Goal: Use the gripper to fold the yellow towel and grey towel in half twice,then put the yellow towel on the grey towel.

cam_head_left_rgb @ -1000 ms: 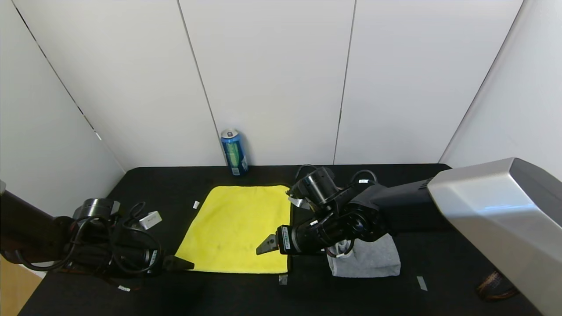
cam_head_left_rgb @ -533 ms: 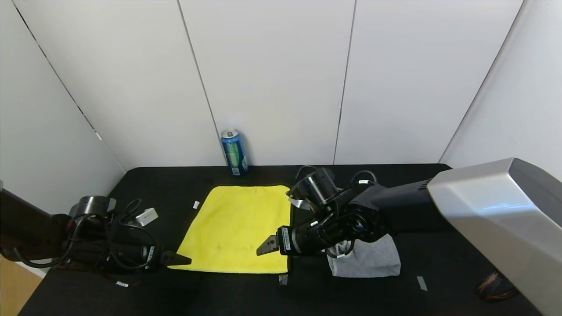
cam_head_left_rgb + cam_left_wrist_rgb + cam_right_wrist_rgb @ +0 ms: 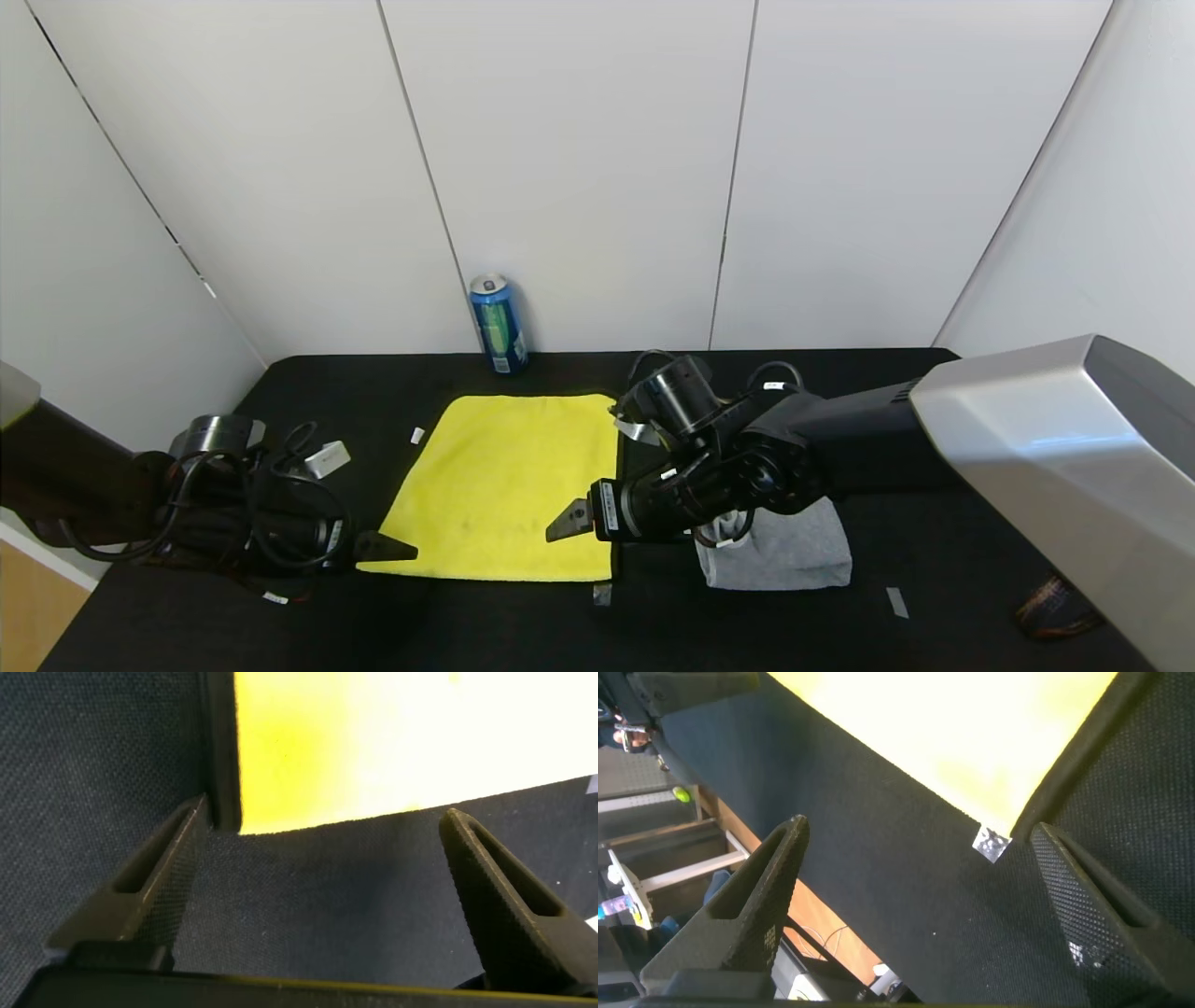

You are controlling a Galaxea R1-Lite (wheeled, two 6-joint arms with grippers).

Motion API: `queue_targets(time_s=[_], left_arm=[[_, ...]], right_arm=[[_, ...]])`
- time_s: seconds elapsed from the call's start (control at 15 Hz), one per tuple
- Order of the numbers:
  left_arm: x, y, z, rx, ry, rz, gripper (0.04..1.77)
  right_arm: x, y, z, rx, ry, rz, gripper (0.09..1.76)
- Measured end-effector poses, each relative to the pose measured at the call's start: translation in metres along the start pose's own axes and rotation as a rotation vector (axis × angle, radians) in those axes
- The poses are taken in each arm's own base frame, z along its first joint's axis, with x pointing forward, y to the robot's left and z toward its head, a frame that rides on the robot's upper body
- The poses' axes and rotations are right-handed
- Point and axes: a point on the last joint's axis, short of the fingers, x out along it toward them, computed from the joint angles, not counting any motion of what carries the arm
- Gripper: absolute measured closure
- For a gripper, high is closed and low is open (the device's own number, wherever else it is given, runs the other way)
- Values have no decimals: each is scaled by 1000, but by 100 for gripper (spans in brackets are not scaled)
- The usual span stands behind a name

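The yellow towel (image 3: 504, 485) lies flat in the middle of the black table. My left gripper (image 3: 387, 549) is low at the towel's near left corner, open and empty. In the left wrist view the yellow towel (image 3: 374, 747) has its corner right beside one finger (image 3: 140, 887) of the left gripper (image 3: 324, 812). My right gripper (image 3: 565, 523) hovers open over the towel's near right part. In the right wrist view the right gripper (image 3: 917, 829) holds nothing, with the yellow towel (image 3: 971, 728) beyond it. The grey towel (image 3: 794, 555) lies folded at the right, partly hidden by the right arm.
A blue can (image 3: 498, 324) stands at the back wall. Small tape marks (image 3: 602, 594) sit on the table (image 3: 653, 625) by the yellow towel's near right corner, and one tape mark (image 3: 991, 844) shows in the right wrist view. White walls close in at the left and the back.
My left gripper has shifted slightly at the yellow towel's near left corner, ending a little farther right. The right arm and both towels have not moved.
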Motion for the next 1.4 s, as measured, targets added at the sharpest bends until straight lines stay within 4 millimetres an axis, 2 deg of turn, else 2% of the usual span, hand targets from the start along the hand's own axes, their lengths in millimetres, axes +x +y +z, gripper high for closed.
queue_targets(time_s=[1.4], left_arm=[[0, 0, 7, 2, -18, -3, 9]], right_arm=[[3, -1, -1, 1, 7, -3, 14]])
